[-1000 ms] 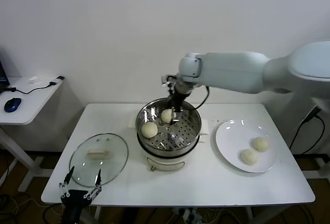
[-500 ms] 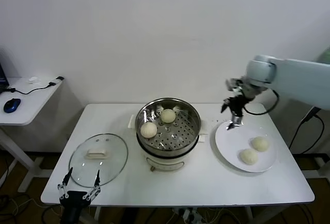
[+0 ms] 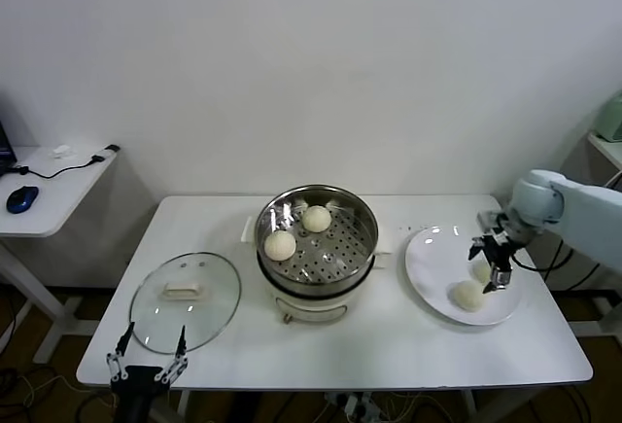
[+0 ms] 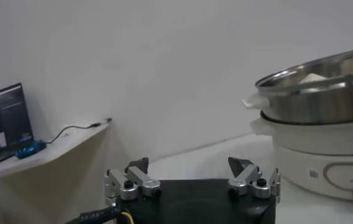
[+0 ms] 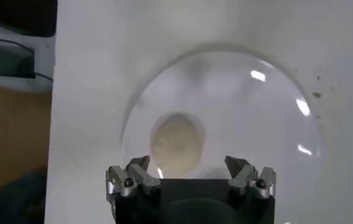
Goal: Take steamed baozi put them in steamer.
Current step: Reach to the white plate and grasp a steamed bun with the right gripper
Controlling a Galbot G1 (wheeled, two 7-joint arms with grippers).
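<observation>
Since 1 s ago the right gripper [image 3: 494, 265] has left the steamer [image 3: 317, 248] and swung across to the white plate [image 3: 437, 282], now low over its 2 buns w/ jaws spread wide, nothing held. Wrist view shows 1 steamed baozi [image 5: 176, 143] on the plate just ahead of the open fingers [image 5: 131, 176]; not touching.

No brand or writing legible anywhere; a small mark on the steamer's white base is too small to read.

Surface: white rectangular table [image 3: 389, 345] against a plain white wall. White side desk [image 3: 49, 185] on robot's left w/ a blue mouse [image 3: 23, 197] and a cable.

Steamer: round shiny steel pot, perforated tray inside, on a white base, at table centre. 2 buns [image 3: 280, 245] sit on the tray, apart from each other. All 4 buns smooth, domed, cream-white. Plate flat, round, glossy, well right of the steamer; its other 2 buns [image 3: 468, 294] lie near each other.

Round glass lid [image 3: 186, 299] w/ white handle lies flat on the table, left of the steamer.

Left gripper [image 3: 146, 370] parked above the table's front-left edge, jaws wide, empty.
</observation>
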